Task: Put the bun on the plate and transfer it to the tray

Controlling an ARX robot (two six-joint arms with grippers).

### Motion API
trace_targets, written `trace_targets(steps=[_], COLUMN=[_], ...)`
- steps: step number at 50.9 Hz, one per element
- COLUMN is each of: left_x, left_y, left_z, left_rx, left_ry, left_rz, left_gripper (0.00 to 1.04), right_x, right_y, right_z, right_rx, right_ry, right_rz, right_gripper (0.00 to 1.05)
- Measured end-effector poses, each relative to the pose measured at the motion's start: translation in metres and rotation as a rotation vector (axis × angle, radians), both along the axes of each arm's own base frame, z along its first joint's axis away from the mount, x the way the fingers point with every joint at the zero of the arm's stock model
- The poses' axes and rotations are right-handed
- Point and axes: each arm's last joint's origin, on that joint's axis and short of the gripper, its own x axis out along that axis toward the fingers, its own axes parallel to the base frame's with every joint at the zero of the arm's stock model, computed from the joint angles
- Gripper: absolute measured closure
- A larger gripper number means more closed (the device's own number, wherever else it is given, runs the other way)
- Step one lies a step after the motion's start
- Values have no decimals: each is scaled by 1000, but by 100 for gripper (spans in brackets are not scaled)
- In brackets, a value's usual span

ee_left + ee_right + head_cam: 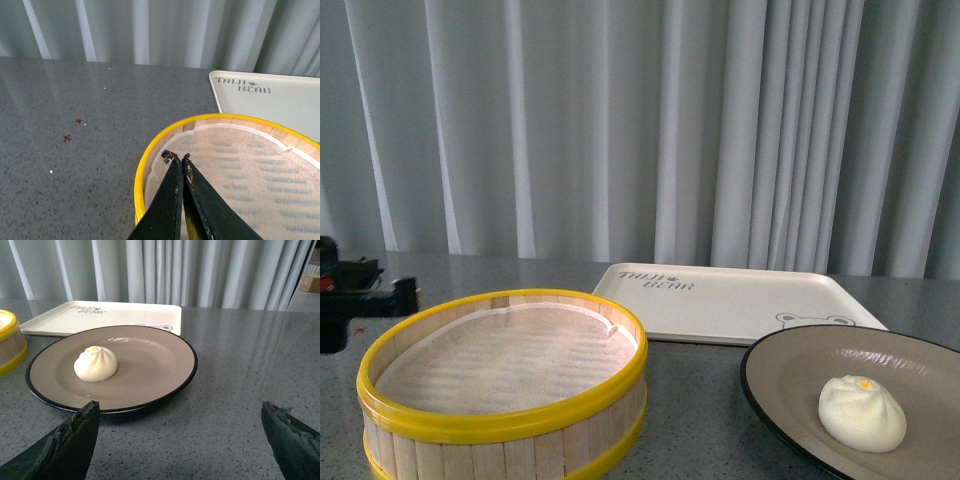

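**Bun on plate, plate on counter**

Grey counter (700, 400) holds 1 cream tray (730, 300) at the back, yellow-rimmed steamer basket (505, 425) front-left, and plate (790, 360) front-right, just before the tray. Bun (861, 412) sits upright on plate. Left claw (177, 159) pinched closed, empty, over basket liner. Right claw (178, 406) spread wide, empty, near plate.

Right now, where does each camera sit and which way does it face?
Front view: on the robot's body, facing forward over steamer basket, tray and plate holding the bun; a dark bit of left arm at the edge.
Left wrist view: on the left wrist, looking past the shut left end effector into the steamer basket.
Right wrist view: on the right wrist, looking through the open right end effector at plate and bun.
Shared: front and right wrist both show the bun.
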Motion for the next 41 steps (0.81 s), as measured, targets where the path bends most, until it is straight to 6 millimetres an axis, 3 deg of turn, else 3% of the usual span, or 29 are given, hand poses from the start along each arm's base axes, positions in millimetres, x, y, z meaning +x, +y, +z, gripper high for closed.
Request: trace_targets(steps=[14,41], left_x=[-47,-108], left_y=[23,46], left_z=[-23,-46], left_rx=[5,4], left_ry=[1,-2], left_rz=[18,16], left_gripper=[101,101], right_x=[0,0], right_y=[0,0], right_z=[0,0], right_rx=[0,0], right_ry=[0,0], right_rz=[0,0], right_gripper=[9,9])
